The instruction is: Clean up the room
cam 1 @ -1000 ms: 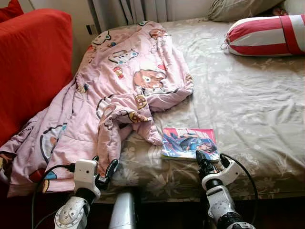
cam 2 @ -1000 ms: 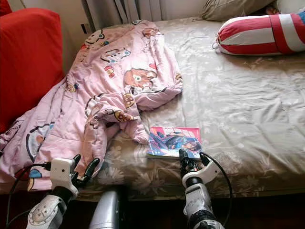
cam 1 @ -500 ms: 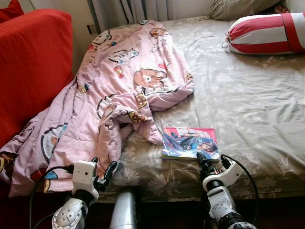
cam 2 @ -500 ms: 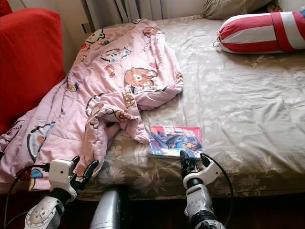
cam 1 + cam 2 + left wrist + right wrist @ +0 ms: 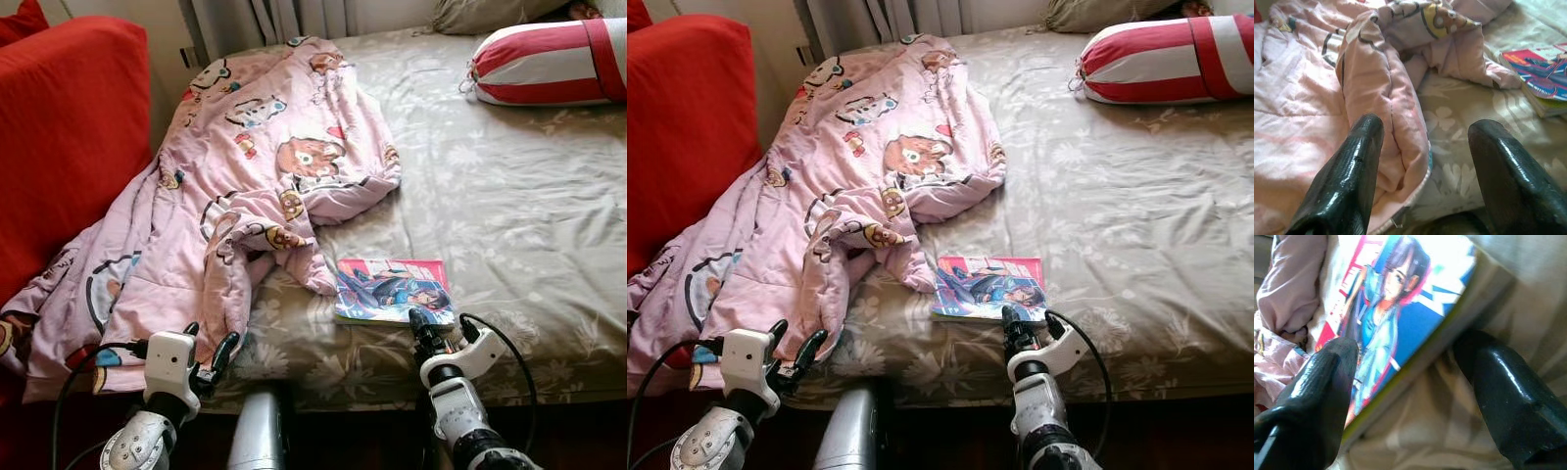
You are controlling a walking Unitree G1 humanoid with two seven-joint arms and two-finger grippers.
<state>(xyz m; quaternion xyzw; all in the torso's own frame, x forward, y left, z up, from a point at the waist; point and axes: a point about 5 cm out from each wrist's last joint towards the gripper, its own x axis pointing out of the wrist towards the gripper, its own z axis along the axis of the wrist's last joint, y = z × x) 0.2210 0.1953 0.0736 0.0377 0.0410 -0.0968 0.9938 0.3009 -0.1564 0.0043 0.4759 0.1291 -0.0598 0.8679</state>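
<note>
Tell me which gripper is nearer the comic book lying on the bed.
Right. The right gripper is at the comic book's near corner, open fingers straddling its edge. The left gripper is off to the book's left, open at the hanging edge of the pink quilt.

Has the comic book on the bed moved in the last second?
No. The colourful comic book still lies flat beside the tip of the pink cartoon-print quilt. The whole picture shifted slightly, so the camera moved, not the book.
</note>
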